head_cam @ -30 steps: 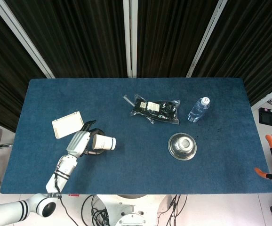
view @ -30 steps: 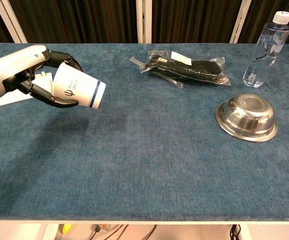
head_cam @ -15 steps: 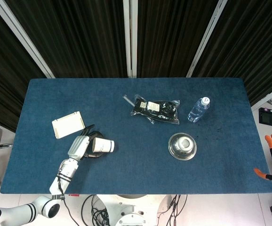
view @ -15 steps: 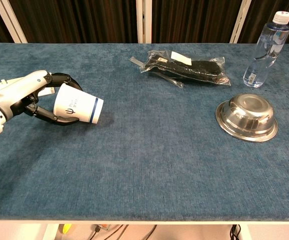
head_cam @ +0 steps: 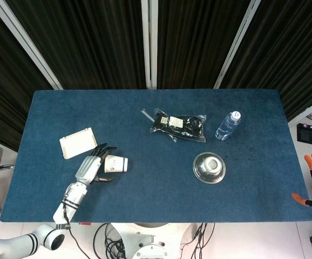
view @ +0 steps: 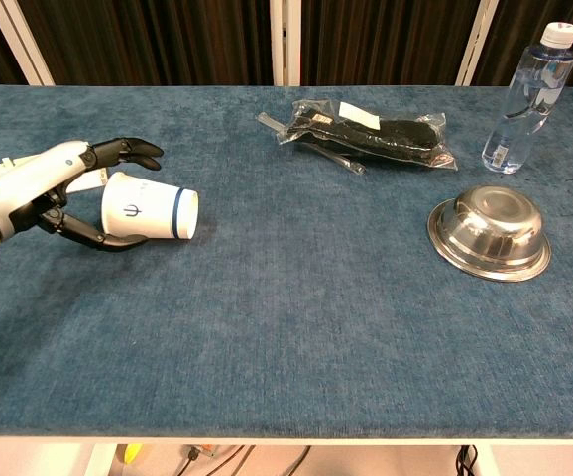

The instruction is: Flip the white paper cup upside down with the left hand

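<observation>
On blue cloth — white paper cup (view: 149, 212) lies sideways, blue-banded, logo showing.

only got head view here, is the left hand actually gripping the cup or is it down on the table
Observer: Chest view shows the white paper cup lying on its side on the table, not lifted.
Operator: and the fingers, closed round it
Observer: No. The left hand has its upper fingers stretched out above the cup with a gap, and a lower one curls along its near side.
</observation>
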Robot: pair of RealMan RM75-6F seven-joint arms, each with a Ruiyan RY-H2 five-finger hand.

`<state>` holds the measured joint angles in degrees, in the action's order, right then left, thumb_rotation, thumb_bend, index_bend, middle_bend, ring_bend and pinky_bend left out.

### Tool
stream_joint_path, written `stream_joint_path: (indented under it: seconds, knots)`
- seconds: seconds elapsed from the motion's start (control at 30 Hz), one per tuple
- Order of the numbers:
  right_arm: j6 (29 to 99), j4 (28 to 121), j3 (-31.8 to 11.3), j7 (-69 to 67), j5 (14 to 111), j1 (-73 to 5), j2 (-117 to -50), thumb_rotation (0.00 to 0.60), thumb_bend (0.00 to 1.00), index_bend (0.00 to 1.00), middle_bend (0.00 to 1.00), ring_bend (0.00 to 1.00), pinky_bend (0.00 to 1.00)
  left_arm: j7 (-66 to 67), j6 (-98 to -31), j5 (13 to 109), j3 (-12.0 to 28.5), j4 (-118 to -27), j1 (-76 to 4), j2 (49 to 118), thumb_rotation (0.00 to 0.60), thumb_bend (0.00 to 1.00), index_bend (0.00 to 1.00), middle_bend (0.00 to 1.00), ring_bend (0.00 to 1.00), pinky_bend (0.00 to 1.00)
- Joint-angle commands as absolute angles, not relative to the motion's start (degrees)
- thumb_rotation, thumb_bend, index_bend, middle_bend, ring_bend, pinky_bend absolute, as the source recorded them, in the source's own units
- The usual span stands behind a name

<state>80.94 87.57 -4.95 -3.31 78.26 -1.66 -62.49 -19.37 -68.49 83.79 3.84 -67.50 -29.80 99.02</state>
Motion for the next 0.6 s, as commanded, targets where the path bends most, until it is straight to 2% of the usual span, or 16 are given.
stream_joint_path:
  seconds: [0.03,0.1,0.17,0.3,0.4,0.5,0.6]
  knots:
    - [81.1,87.6,-5.0,-3.4,78.2,-1.6,-62.4,0.6,0.03,0.0,0.0,0.0,0.0,-16.2,-70.5,85.5,4.0,-69.4,-29.8,97.2,0.6,0.2,0.14,0.14,0.0,0.0]
    - [81.1,87.6,-5.1,-3.5,78.2,-1.6,-62.4,0.6,0.03,0.0,0.0,0.0,0.0,-11.6,-70.8,86.4,4.3,-72.5,-30.4,95.1,0.6,0.2,0.14,0.14,0.0,0.0]
    - [81.0,87.6,-5.1,-3.5,78.2,-1.7,-62.4,0.6,0.03,0.0,0.0,0.0,0.0,-1.1,-68.1,85.7,4.4,-79.1,-31.7,90.8,0.6,0.19,0.14,0.14,0.0,0.0]
    - [80.6,87.8,-5.3,-3.5,78.2,-2.1,-62.4,0.6,0.03,0.0,0.0,0.0,0.0,30.1,-63.1,77.2,6.3,-96.5,-34.0,83.6,0.6,0.15,0.14,0.12,0.0,0.0]
    - [80.6,88.1,-5.3,-3.5,78.4,-2.2,-62.3,0.6,0.03,0.0,0.0,0.0,0.0,45.4,-63.0,69.8,7.6,-103.5,-35.7,84.0,0.6,0.14,0.14,0.12,0.0,0.0]
    - [80.8,88.2,-5.3,-3.6,78.7,-2.2,-62.1,0.6,0.03,0.0,0.0,0.0,0.0,56.7,-63.6,62.9,8.8,-104.8,-38.5,86.3,0.6,0.14,0.14,0.12,0.0,0.0]
    - [80.9,87.9,-5.3,-4.1,78.5,-2.0,-62.0,0.6,0.03,0.0,0.0,0.0,0.0,64.5,-64.8,60.7,9.1,-101.4,-41.4,89.6,0.6,0.14,0.14,0.12,0.0,0.0]
